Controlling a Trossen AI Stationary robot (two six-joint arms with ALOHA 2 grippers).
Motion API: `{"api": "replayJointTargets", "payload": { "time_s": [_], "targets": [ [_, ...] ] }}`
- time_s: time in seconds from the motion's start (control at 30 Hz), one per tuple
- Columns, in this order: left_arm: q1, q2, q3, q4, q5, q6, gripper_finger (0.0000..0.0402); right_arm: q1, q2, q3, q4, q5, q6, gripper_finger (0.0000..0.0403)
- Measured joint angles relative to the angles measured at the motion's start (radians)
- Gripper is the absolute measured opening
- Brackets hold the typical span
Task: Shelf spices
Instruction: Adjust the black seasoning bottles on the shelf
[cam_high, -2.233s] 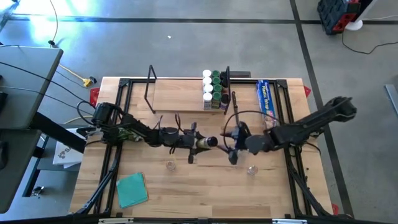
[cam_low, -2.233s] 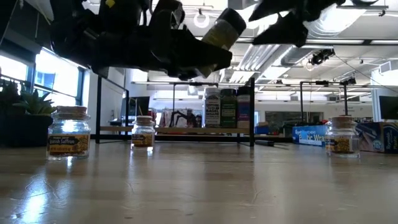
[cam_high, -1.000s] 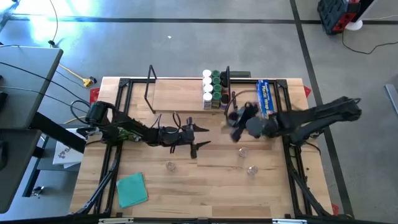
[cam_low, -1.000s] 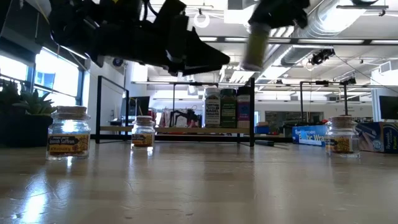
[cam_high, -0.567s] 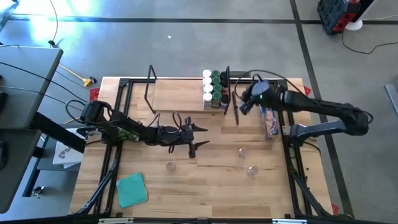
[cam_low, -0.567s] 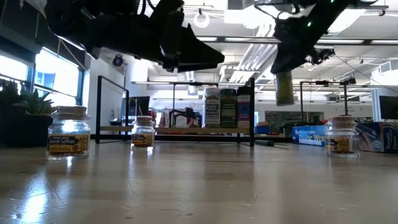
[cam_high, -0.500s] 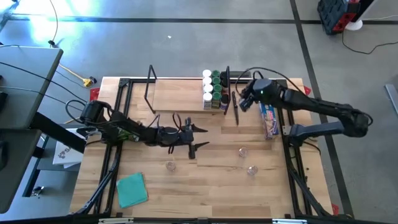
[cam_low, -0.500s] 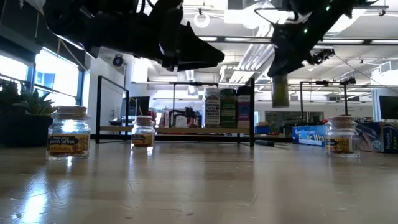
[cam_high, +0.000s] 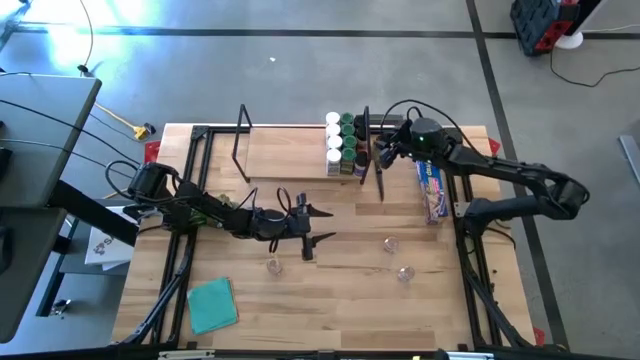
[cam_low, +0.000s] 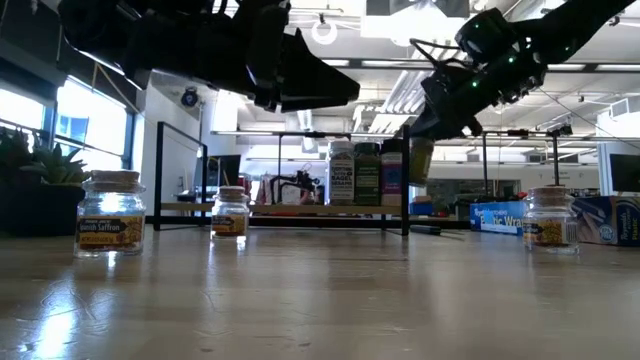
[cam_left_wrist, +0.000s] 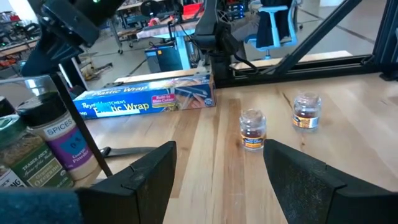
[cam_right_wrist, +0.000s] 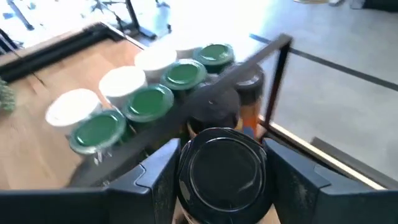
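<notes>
My right gripper (cam_high: 384, 152) is shut on a dark-lidded spice jar (cam_right_wrist: 224, 167) and holds it just off the right end of the shelf (cam_high: 290, 152), beside the black wire frame (cam_high: 366, 140). Several spices (cam_high: 343, 145) with green and white lids stand in rows on that end of the board. Three small jars (cam_high: 273, 265) (cam_high: 389, 243) (cam_high: 404, 272) stand loose on the table. My left gripper (cam_high: 322, 224) hovers open over the table's middle with nothing between its fingers. My right gripper pinches the jar's upper part (cam_right_wrist: 186, 177), just under the dark lid, between its two fingers (cam_right_wrist: 155, 174). The fingers come slanting down from the table's right side. The jar (cam_low: 420, 160) hangs upright below them, lifted clear of shelf and table.
A long blue wrap box (cam_high: 432, 175) lies right of the shelf, under my right arm. A teal cloth (cam_high: 212, 303) lies at the near left. The shelf's left part (cam_high: 280, 150) is bare board, with its second wire frame (cam_high: 242, 140) at the left end.
My right gripper has carried the jar from over the table's middle toward the far edge and down, to the shelf's right end. The jar has come upright under the fingers.
</notes>
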Motion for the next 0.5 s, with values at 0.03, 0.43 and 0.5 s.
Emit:
{"api": "replayJointTargets", "payload": {
  "time_s": [0.03, 0.43, 0.5],
  "targets": [
    [0.000, 0.000, 0.000, 0.001, 0.000, 0.000, 0.0239, 0.000, 0.012, 0.000, 0.017, -0.010, 0.000, 0.0188],
    [0.000, 0.000, 0.000, 0.004, 0.000, 0.000, 0.0239, -0.001, 0.079, 0.000, 0.012, 0.004, 0.027, 0.0188],
    [0.000, 0.000, 0.000, 0.005, 0.000, 0.000, 0.0239, -0.001, 0.057, 0.000, -0.036, 0.022, 0.028, 0.0188]
  ]
}}
